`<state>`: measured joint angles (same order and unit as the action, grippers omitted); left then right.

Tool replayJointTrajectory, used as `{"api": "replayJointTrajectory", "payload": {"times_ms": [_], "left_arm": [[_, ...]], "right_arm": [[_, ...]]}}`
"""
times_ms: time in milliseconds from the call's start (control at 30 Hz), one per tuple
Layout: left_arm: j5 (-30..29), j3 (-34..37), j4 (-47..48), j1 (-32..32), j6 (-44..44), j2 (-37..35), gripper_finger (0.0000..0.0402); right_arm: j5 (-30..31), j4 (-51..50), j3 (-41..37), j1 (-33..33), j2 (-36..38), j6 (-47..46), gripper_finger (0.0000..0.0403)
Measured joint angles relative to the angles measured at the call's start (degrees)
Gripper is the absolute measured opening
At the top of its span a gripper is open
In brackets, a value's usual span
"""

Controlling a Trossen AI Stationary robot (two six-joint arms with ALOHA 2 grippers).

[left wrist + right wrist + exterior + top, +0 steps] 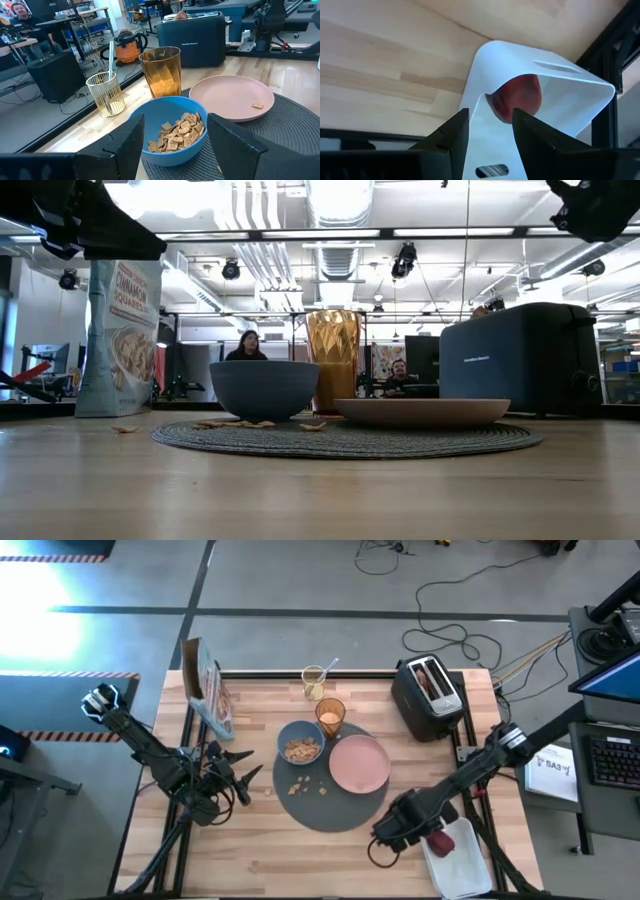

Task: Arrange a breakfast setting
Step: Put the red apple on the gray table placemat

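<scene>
While your left pincer [240, 776] waits over the bare desk [250, 840] just off the mat's left edge, its fingers spread apart and holding nothing, you can count what the setting already has. Behind that arm stands a cereal bag [208, 688], and a few stray cereal pieces [298, 786] lie on the round dark-grey mat [330, 810], which sits mid-desk. On the mat's left part is the blue bowl [301, 742], filled with cereal, so that item looks done. Just behind it the amber tumbler [330, 716] stands at the mat's back edge, also in place. Farther back, off the mat, a wire cup [313, 680] holds what looks like the metal spoon [328, 667]; I judge that is yet to be brought to the setting. Right of the bowl the pink plate [359, 763] lies on the mat, bare but for a crumb, so the toast is still owed. The toast slice [428, 680] shows in a slot of the black toaster [428, 698] at the back right. Nearest the right edge, your right pincer [428, 836] hovers at the white tray [462, 865], fingers part open short of the red apple [516, 97] there; they do not grip it. Spoon, toast and apple remain.
</scene>
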<state>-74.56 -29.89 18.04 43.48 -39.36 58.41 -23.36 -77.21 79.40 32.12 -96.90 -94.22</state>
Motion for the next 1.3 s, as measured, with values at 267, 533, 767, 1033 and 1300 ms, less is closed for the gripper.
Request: {"api": "replayJointTrajectory", "payload": {"times_ms": [267,533,767,1033,1300], "left_arm": [[-0.79,0.00,-0.03,-0.02,-0.52,-0.02,0.0200],[-1.46,0.02,-0.04,-0.02,-0.69,-0.04,0.0200],[-1.44,0.02,-0.04,-0.02,-0.71,-0.04,0.0200],[-1.44,0.02,-0.04,-0.02,-1.61,-0.04,0.0200],[-0.97,0.02,-0.04,-0.02,-2.43,-0.02,0.0200]], "right_arm": [[-7.78,-0.07,0.00,1.14,0.42,3.31,0.0139],[-8.08,-0.07,-0.07,1.46,0.35,1.91,0.0126],[-8.15,0.06,-0.39,2.84,0.35,4.25,0.0125],[-8.13,0.15,-0.52,2.78,0.42,7.20,0.0133],[-8.12,-0.36,-1.74,3.12,0.35,5.31,0.0152]]}}
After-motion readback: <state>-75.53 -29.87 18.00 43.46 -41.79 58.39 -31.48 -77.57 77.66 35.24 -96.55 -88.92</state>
